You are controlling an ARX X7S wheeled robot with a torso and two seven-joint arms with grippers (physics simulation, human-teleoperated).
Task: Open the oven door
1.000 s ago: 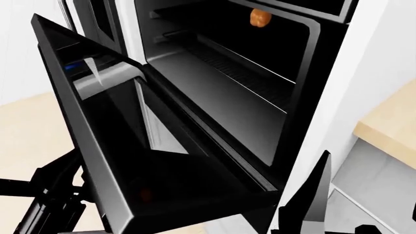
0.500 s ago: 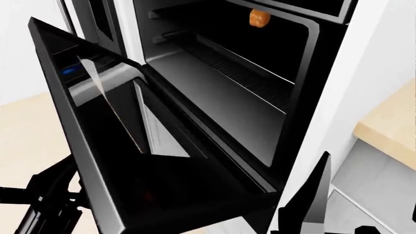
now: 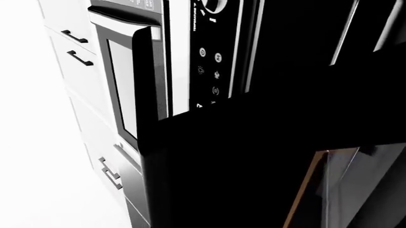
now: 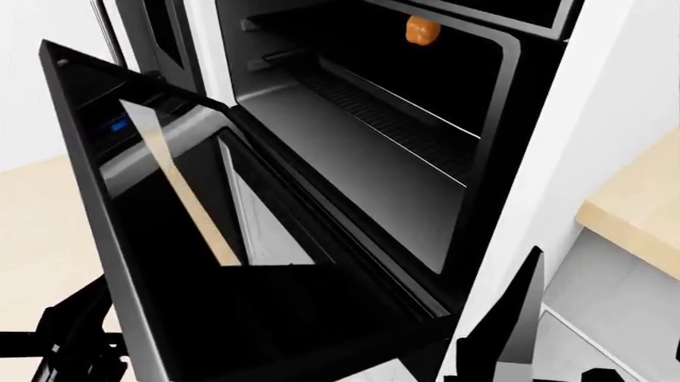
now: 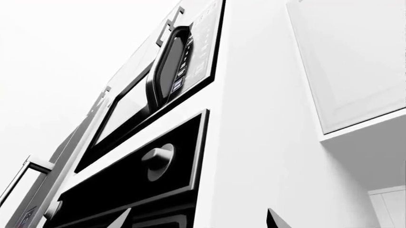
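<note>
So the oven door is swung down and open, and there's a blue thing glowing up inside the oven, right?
Not blue. The head view shows the oven door swung down and open, but the small thing glowing up inside the oven cavity is orange.

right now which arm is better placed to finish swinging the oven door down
Probably the left: the left arm sits under the oven door's outer edge, its wrist camera filled by the dark panel. The right gripper points up at the cabinet front, away from it.
</note>
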